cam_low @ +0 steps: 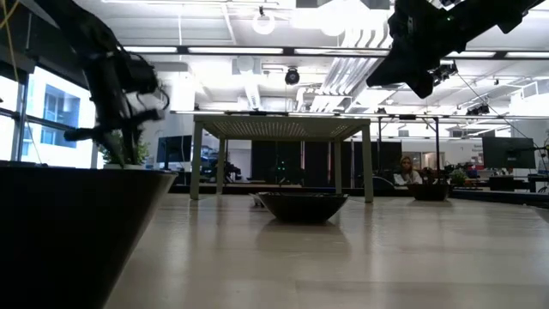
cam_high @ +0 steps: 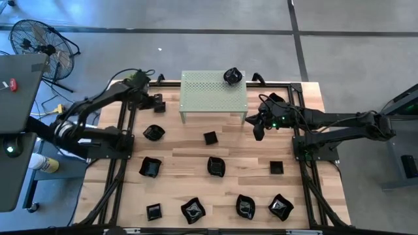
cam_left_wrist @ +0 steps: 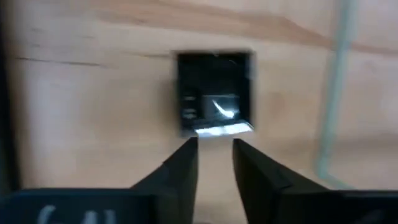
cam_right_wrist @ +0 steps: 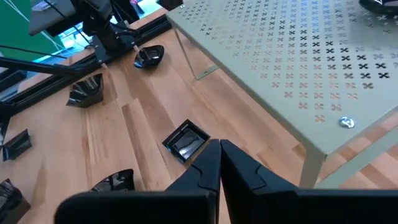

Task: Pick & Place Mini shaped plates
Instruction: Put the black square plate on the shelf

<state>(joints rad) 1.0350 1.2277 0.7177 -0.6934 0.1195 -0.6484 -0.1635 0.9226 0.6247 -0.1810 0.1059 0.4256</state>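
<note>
The left jaws (cam_left_wrist: pixel 214 163) stand a little apart, holding nothing. Just past their tips a small square plate (cam_left_wrist: pixel 215 93) lies flat on the wooden desk (cam_high: pixel 183 153): glossy black, straight-sided, with a bright glint across its shallow floor. In the high view these jaws (cam_high: pixel 154 100) sit at the far left of the desk, just beside the left edge of the pale green perforated stand (cam_high: pixel 214 93), and the square plate (cam_high: pixel 159 99) shows under them.

The right jaws (cam_right_wrist: pixel 220 163) are pressed together and empty. In the high view they (cam_high: pixel 257 130) hang over the desk just off the stand's right front corner. Below them lies another square plate (cam_right_wrist: pixel 185 141), black and shiny, set at an angle to the planks; the same dish (cam_high: pixel 209 138) shows near the desk's middle.

One rounded plate (cam_high: pixel 232 76) rests on top of the stand, at its far right corner. The other mini shaped plates (cam_high: pixel 216 166) are scattered well apart across the desk: a wavy-edged one (cam_high: pixel 153 133) on the left, a small square one (cam_high: pixel 276 168) on the right, and a near row of crumpled-looking and square ones (cam_high: pixel 194 210). All are glossy black with pale highlights. In the low view one shallow bowl-like plate (cam_low: pixel 303 206) sits in front of the stand.
</note>
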